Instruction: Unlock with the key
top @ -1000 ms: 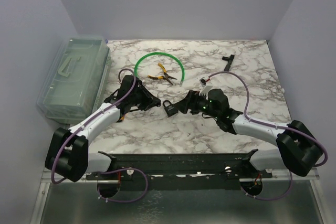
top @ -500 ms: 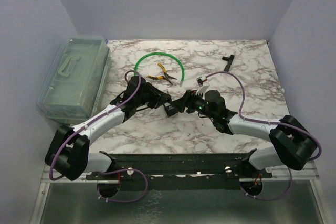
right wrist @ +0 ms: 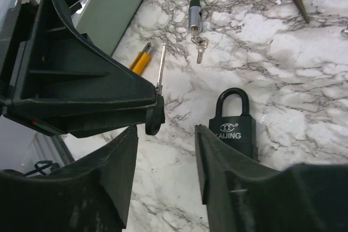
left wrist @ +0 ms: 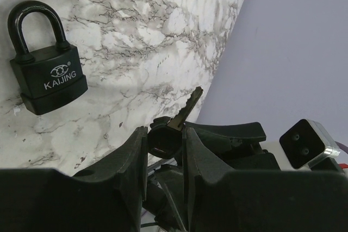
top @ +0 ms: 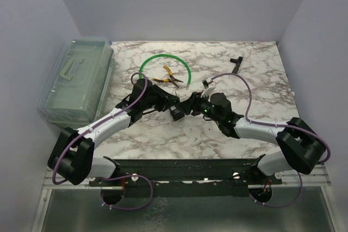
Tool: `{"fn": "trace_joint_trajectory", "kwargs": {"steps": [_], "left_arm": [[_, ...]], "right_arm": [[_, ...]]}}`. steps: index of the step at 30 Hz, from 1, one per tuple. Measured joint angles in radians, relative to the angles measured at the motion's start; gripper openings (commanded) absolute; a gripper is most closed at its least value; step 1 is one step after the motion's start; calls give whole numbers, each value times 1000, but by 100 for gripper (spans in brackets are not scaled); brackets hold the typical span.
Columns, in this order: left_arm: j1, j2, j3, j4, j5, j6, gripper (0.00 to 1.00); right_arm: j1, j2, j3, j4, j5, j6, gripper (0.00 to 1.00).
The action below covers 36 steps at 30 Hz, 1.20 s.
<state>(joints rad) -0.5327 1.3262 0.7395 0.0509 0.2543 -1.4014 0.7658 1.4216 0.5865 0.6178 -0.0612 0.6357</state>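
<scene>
Key (left wrist: 185,111) is pinched by its dark head in the clenched left gripper (left wrist: 165,140), blade poking free past the tips, probably so the bare blade can enter the lock. Long axis slants out from those fingertips, and the tip is not aimed at the padlock (left wrist: 48,74), which lies flat off to the left gripper's side, so it needs re-aiming. Right gripper (right wrist: 166,134) is spread and holds nothing, with the padlock just ahead of its right finger, shackle (right wrist: 232,92) pointing away, likely to take the key from the left gripper. Keyhole not visible.
</scene>
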Motion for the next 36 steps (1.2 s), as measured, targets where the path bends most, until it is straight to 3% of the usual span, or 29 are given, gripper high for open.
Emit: {"fn": "trace_joint_trajectory", "kwargs": {"steps": [3, 10, 17, 19, 23, 25, 30, 36], "left_arm": [[-3, 0, 0, 8, 1, -5, 14], [-6, 0, -3, 16, 2, -12, 14], [-6, 0, -15, 37, 0, -21, 15], [-5, 0, -16, 37, -1, -23, 25], [-5, 0, -20, 39, -1, -26, 59], [-6, -3, -30, 51, 2, -27, 68], [-8, -57, -77, 57, 3, -10, 71], [-8, -140, -102, 56, 2, 49, 63]], "right_arm": [[0, 11, 7, 11, 8, -9, 37], [2, 43, 27, 26, 16, -21, 27], [10, 49, 35, 35, 18, -35, 1], [10, 51, 35, 34, 18, -39, 0], [10, 51, 35, 32, 18, -53, 0], [10, 51, 35, 25, 18, -58, 0], [9, 20, 35, -37, 18, -79, 0], [9, -64, 36, -134, -43, -112, 0]]}}
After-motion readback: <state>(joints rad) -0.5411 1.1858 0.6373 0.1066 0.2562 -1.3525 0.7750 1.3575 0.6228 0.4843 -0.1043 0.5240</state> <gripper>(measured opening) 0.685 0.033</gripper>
